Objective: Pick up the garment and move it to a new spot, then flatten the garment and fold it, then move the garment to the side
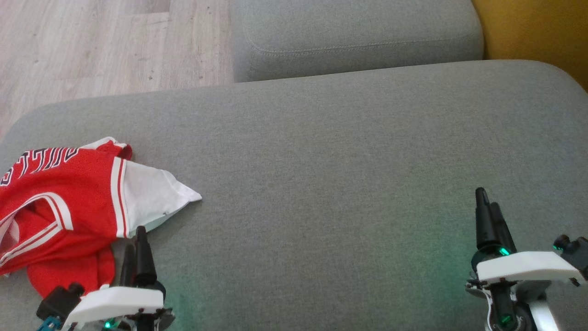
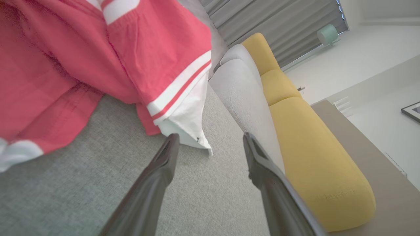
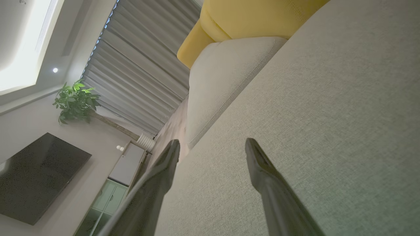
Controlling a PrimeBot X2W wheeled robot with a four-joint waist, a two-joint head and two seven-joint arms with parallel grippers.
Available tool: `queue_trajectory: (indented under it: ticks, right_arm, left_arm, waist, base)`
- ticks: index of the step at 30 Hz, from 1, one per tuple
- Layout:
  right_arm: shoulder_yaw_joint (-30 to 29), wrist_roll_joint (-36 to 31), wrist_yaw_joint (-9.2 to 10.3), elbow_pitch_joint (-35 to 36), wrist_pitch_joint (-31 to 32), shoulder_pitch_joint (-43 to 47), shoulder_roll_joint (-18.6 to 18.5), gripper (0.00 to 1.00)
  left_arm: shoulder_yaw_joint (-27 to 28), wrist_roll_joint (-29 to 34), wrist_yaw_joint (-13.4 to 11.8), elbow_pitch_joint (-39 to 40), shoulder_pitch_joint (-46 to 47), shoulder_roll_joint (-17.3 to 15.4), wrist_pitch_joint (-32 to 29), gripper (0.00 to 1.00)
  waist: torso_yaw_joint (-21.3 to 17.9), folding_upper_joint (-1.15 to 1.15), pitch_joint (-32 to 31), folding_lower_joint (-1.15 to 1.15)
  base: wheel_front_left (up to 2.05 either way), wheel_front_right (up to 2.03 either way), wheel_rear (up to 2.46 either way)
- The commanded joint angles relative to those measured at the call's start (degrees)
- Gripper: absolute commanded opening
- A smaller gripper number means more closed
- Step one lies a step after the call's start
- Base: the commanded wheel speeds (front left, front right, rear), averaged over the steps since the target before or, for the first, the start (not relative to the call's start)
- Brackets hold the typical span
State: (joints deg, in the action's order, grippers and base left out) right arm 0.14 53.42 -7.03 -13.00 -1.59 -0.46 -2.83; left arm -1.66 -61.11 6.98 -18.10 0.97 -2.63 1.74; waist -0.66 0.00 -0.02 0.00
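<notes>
In the head view, one red garment with white stripes and one white sleeve is lying crumpled on one big grey seat made of rough woven cloth. The garment is sitting just ahead of the left gripper and out to its left side. This gripper's two dark fingers are standing apart and holding nothing. The right gripper is also spreading its two fingers, empty, and the garment is lying far off to its left. One more grey cushion and a wooden floor are showing beyond.

In the left wrist view, the left gripper is pointing at the soft, wrinkly garment. The white sleeve is lying right by one fingertip. Two round yellow cushions are sitting past the other.

In the right wrist view, the right gripper is hanging open over the grey seat. One green plant and one dark screen are showing far off.
</notes>
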Motion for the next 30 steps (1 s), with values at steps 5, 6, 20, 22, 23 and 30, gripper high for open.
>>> queue_trajectory:
  ticks: [5,6,20,22,23,30]
  right_arm:
    - [1.65,-5.33,-0.21,1.92,-1.57,-1.64,-1.28,1.0]
    - [1.84,-6.15,-0.21,1.94,-1.74,-1.65,-1.3,1.0]
    - [4.63,-16.54,-0.27,0.71,-4.28,-2.02,-1.78,1.0]
    - [4.69,-18.08,-0.27,0.56,-4.61,-2.02,-1.81,1.0]
    - [4.58,-18.86,-0.28,0.53,-4.78,-2.0,-1.77,1.0]
    - [4.66,-24.41,-0.3,0.52,-5.97,-1.87,-1.5,1.0]
  left_arm:
    - [0.56,4.87,-0.47,1.65,2.81,-0.89,1.49,1.0]
    - [0.56,5.62,-0.48,1.63,2.77,-0.89,1.66,1.0]
    - [-0.01,17.48,-0.5,1.02,2.51,-1.31,4.17,1.0]
    - [-0.05,18.99,-0.49,0.9,2.5,-1.43,4.51,1.0]
    - [-0.05,19.72,-0.49,0.83,2.49,-1.5,4.68,1.0]
    - [-0.04,25.02,-0.58,0.19,2.39,-2.03,5.86,1.0]
  waist:
    - [-0.14,0.0,-0.05,0.0]
    - [-0.17,0.0,-0.06,0.0]
    - [-0.6,0.0,-0.22,0.0]
    - [-0.66,0.0,-0.28,0.0]
    - [-0.7,0.0,-0.29,0.0]
    - [-0.98,0.0,-0.37,0.0]
  base:
    - [0.0,0.0,0.0]
    - [0.0,0.0,0.0]
    - [0.0,0.0,0.0]
    - [0.0,0.0,0.0]
    - [0.0,0.0,0.0]
    - [0.0,0.0,0.0]
